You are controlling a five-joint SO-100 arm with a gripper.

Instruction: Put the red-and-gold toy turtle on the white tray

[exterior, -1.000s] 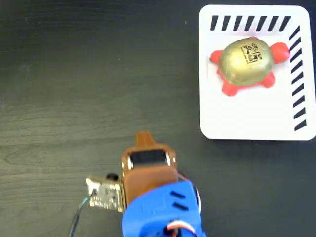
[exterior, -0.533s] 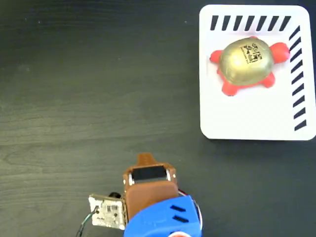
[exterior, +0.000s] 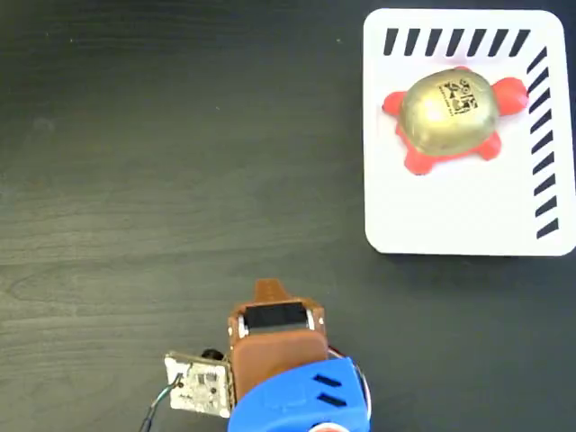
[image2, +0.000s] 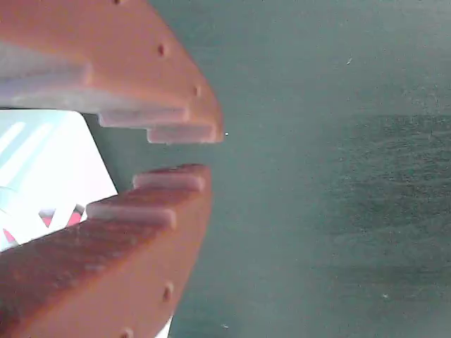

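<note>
- Since a second ago the arm (exterior: pixel 279 369) has pulled back toward the bottom edge of the fixed view, so that less of its blue housing shows; over the last half second it has barely shifted.
- Nothing on the white tray (exterior: pixel 450 216) has changed place in that time.
- The red-and-gold toy turtle (exterior: pixel 448 112) lies on the tray's upper half in the fixed view, gold shell up, with its black printed mark facing the camera.
- Its red head and legs stick out around the shell, all of them on the white surface.
- Black diagonal stripes run along the tray's top and right edges; the turtle sits just below the top row and just left of the right row.
- The tray rests flat on the dark wood-grain bench (exterior: pixel 162 162) at the upper right of the fixed view, its right edge meeting the frame border.
- The end effector (image2: pixel 184 153) is well apart from the tray, at the bottom centre of the fixed view, where only its brown tip (exterior: pixel 268 290) pokes out from the arm.
- In the wrist view its two brown fingers (image2: pixel 141 91) stand nearly together, with a narrow gap between the stepped tips and nothing held in it.
- Behind the fingers, the wrist view shows a white patch at the left edge, with a bit of red in it, and dark bench elsewhere.
- A small circuit board (exterior: pixel 198 385) with wires hangs at the arm's left side in the fixed view.
</note>
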